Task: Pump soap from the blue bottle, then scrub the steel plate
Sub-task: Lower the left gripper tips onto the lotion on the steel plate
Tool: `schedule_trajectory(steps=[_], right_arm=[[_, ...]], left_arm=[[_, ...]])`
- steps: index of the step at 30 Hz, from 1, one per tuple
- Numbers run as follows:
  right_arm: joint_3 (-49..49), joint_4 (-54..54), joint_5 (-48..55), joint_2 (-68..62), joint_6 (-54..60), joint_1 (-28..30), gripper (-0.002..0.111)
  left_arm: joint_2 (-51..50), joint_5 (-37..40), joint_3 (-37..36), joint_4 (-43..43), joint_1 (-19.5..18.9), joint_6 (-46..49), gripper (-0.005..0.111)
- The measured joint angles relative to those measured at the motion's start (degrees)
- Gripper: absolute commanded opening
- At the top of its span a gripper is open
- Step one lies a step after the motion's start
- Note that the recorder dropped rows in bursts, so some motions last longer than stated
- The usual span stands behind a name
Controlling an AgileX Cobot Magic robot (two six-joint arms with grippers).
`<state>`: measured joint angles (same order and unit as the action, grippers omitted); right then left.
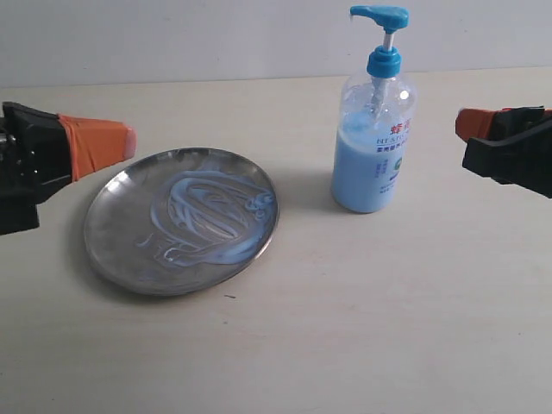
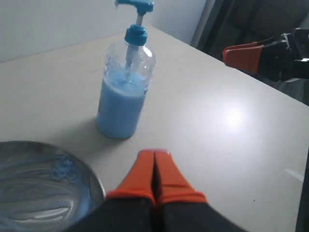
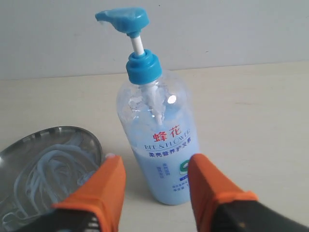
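The steel plate (image 1: 181, 220) lies flat on the table at left of centre, its middle covered with swirly pale-blue soap (image 1: 211, 211). The blue bottle (image 1: 373, 138) stands upright to its right, roughly half full, pump head raised. My left gripper (image 1: 129, 142) hovers at the plate's left rim, orange fingers pressed together, holding nothing. In the left wrist view this gripper (image 2: 155, 153) is shut beside the plate (image 2: 43, 188), with the bottle (image 2: 124, 92) beyond. My right gripper (image 3: 152, 164) is open, short of the bottle (image 3: 159, 140), not touching it; it sits at far right (image 1: 461, 125).
The pale beige table (image 1: 362, 319) runs back to a white wall. In the right wrist view the plate (image 3: 46, 169) lies left of the bottle. In the left wrist view the table's edge lies past the right gripper (image 2: 241, 55), with dark furniture beyond.
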<state>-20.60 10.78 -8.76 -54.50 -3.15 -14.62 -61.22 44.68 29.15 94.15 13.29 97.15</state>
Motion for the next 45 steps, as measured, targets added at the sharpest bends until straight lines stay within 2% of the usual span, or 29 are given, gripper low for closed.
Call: schedule_trajectory(steps=[9, 16, 20, 35, 45], right_arm=[[0.0, 0.0, 0.0, 0.0, 0.0, 0.0, 0.04], [0.0, 0.0, 0.0, 0.0, 0.0, 0.0, 0.04], [0.0, 0.0, 0.0, 0.0, 0.0, 0.0, 0.04], [0.0, 0.0, 0.0, 0.0, 0.0, 0.0, 0.04], [0.0, 0.0, 0.0, 0.0, 0.0, 0.0, 0.04]], left_arm=[[-21.6, 2.9, 14.4, -6.8, 1.7, 0.5, 0.0], [-33.2, 1.5, 27.1, -23.4, 5.6, -10.4, 0.0], [-38.8, 1.8, 32.1, -29.4, 6.6, -15.4, 0.0], [-52.1, 3.2, 46.8, -48.5, 11.0, -33.0, 0.0], [-59.3, 4.5, 54.0, -52.8, 11.3, -38.6, 0.0]])
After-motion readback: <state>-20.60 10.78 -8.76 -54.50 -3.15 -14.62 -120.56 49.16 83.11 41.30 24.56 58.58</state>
